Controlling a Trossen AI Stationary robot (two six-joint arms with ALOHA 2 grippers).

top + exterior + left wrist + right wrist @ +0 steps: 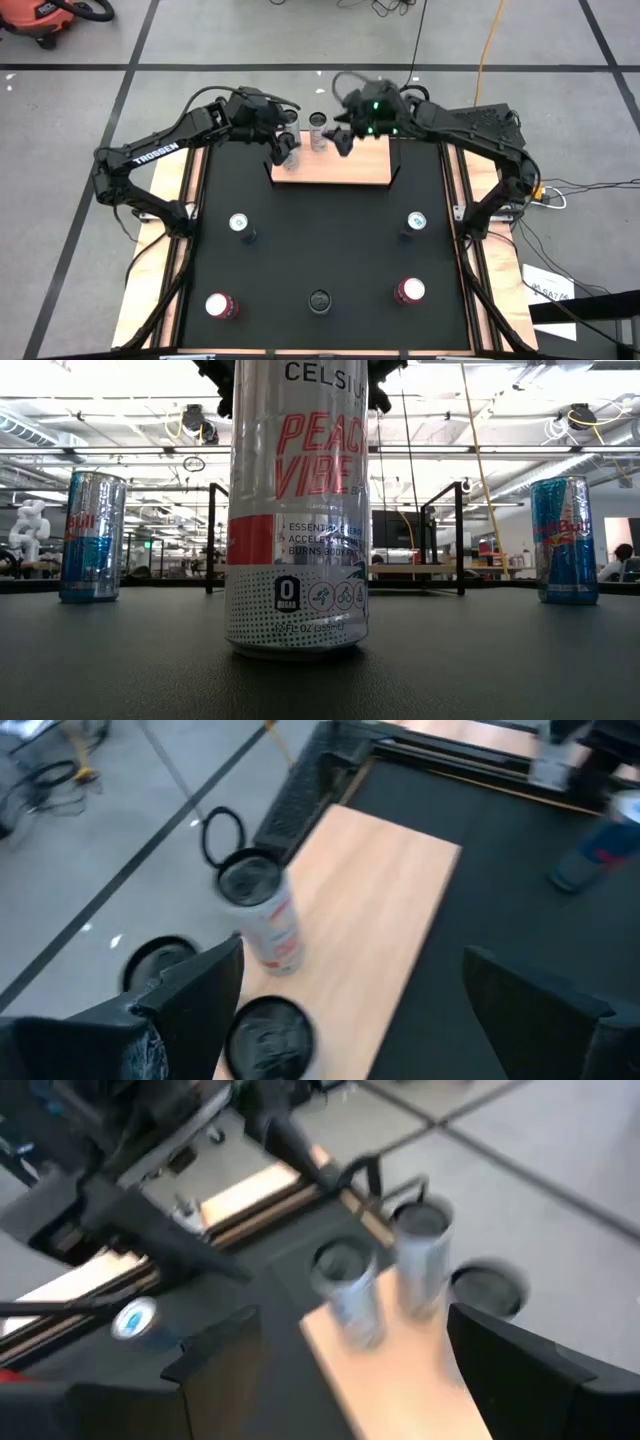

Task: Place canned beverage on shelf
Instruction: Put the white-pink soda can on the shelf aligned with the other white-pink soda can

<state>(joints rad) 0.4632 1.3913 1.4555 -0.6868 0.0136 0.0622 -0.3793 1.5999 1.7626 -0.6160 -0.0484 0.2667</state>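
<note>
Cans: three silver cylindrical beverage cans (318, 131) upright on light-wood shelf (340, 168), upper centre | left gripper (284, 148) wide open, empty | right gripper (343, 139) wide open, empty | advice: back both away upward without clipping cans.

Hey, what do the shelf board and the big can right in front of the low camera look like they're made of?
The shelf looks like light wood or a wood laminate: pale tan with a smooth matte face, though no clear grain shows. Its end rails look like thin black metal. The big can looks like aluminium with a glossy silver printed skin: it shows bright reflections and a rounded bottom rim.
</note>
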